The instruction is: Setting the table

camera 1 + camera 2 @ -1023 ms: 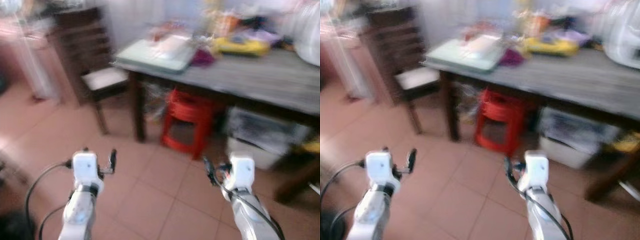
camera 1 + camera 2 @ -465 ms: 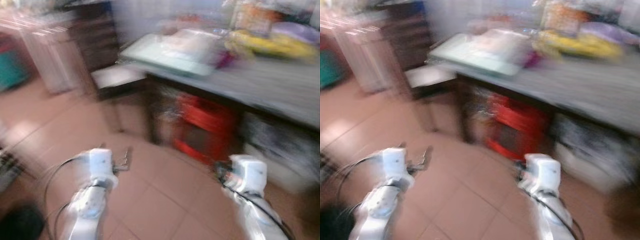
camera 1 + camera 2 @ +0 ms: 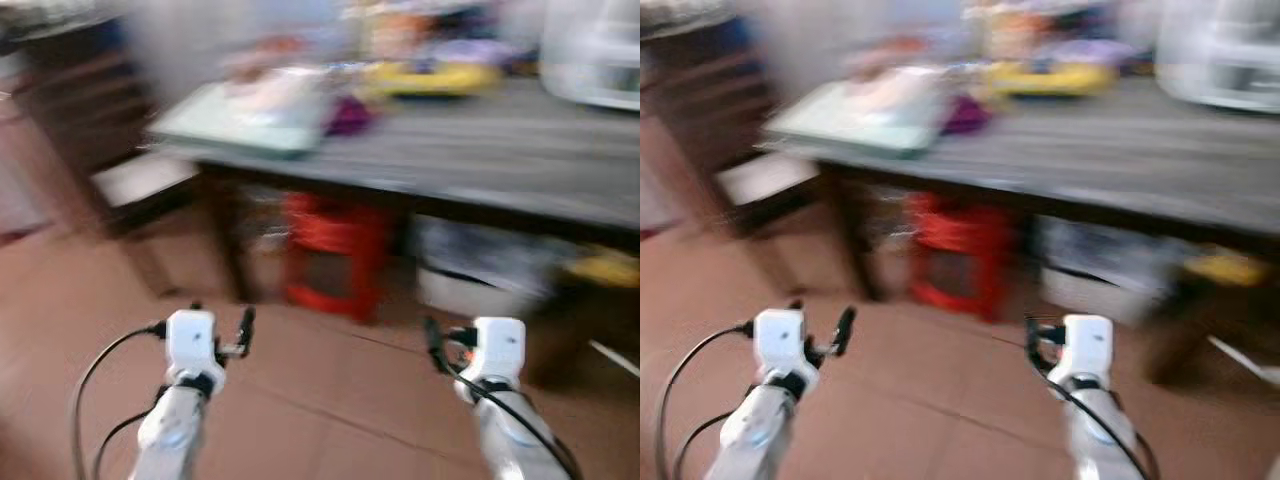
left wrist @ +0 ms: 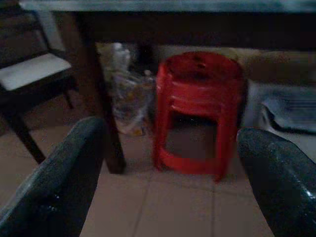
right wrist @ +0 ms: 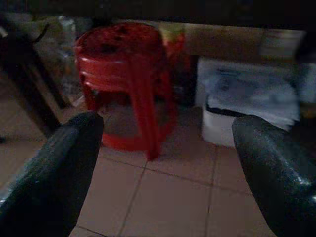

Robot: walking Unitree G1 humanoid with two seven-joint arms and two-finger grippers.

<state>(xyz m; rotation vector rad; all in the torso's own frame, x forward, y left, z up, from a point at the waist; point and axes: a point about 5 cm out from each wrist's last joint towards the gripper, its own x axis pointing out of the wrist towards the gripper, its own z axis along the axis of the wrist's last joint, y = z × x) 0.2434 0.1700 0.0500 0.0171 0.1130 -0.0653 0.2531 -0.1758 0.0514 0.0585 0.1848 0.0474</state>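
Facing the table (image 3: pixel 480 150), both arms raised forward, jaws spread wide.

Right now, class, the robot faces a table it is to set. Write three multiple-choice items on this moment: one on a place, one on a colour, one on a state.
1. Where is the stool?
A. On the table
B. Under the table
C. On the chair

2. What colour is the stool?
A. Red
B. Blue
C. White

3. How are the robot's two hands?
A. Both shut on a plate
B. One open, one shut on a cup
C. Both open, holding nothing

Key: 1 B, the stool stands on the floor beneath the table top. 2 A, both wrist views show it red. 3 C, the left hand and right hand each show fingers spread wide with only floor between them.
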